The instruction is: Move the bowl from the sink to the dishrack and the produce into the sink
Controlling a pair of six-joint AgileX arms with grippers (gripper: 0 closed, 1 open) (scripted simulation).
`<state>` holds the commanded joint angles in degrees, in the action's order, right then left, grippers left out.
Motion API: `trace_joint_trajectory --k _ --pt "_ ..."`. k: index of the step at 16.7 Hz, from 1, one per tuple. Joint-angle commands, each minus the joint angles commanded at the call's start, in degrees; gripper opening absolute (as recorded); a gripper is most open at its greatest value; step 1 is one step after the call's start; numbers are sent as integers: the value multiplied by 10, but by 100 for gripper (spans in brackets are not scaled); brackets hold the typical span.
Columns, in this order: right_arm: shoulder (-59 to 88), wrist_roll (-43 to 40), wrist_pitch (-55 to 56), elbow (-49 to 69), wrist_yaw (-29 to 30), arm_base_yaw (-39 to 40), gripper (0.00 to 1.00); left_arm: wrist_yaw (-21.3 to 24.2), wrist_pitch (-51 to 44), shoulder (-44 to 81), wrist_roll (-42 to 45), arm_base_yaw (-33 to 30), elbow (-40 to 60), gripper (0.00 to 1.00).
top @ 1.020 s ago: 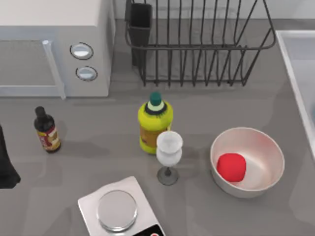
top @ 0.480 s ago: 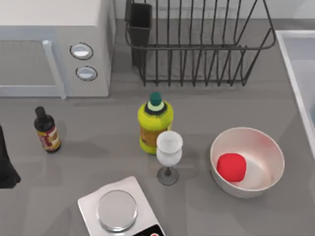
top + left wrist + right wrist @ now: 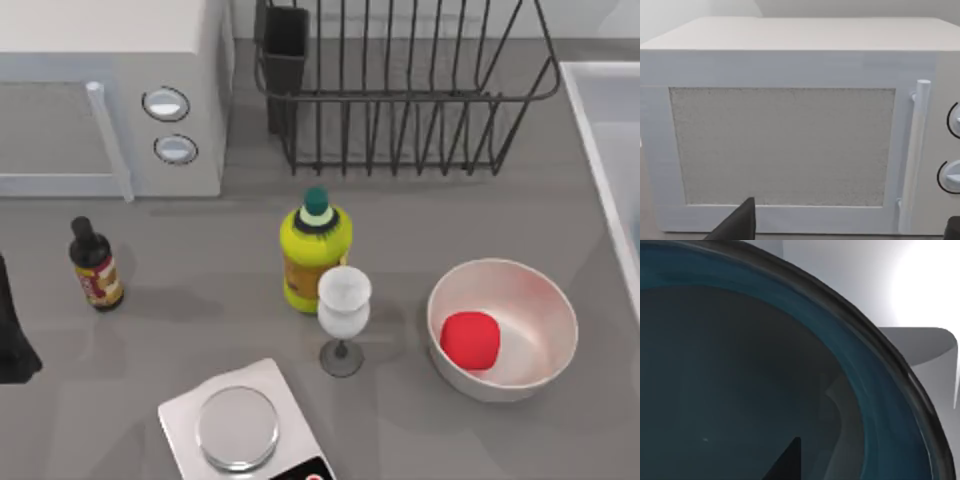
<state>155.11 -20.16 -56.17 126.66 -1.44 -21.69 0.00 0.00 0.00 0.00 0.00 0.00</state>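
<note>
At the far left edge of the top view the left arm (image 3: 12, 335) is parked beside the microwave (image 3: 110, 95). Its claw (image 3: 850, 227) faces the microwave door in the left wrist view, with the two dark fingertips (image 3: 737, 225) standing well apart, so it is open and holds nothing.

Going right, the dishrack (image 3: 400, 90) stands empty at the back of the worktop (image 3: 180, 320), its long axis running left to right, with the utensil cup (image 3: 285, 45) at its left corner. In front of it, the produce (image 3: 470, 340) lies inside the white bowl (image 3: 545, 300), not yet in the sink (image 3: 600, 130), which sits at the right edge.

The right wrist view looks closely into a dark teal bowl (image 3: 790, 365), upright and opening upward, with the pale sink wall behind it. I judge the step in hand is the reaching for the bowl. One dark fingertip (image 3: 787, 462) seems to be inside the bowl, but I cannot tell whether the right claw is apart or together. The next move calls for pinching the rim firmly and then lifting straight up.
</note>
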Motion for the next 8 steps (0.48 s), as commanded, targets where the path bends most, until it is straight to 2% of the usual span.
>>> trace_joint_trajectory --k 7,8 --pt "0 0 0 0 0 0 2 0 0 0 0 0 0 100" --pt "0 0 0 0 0 0 0 0 0 0 0 0 0 100"
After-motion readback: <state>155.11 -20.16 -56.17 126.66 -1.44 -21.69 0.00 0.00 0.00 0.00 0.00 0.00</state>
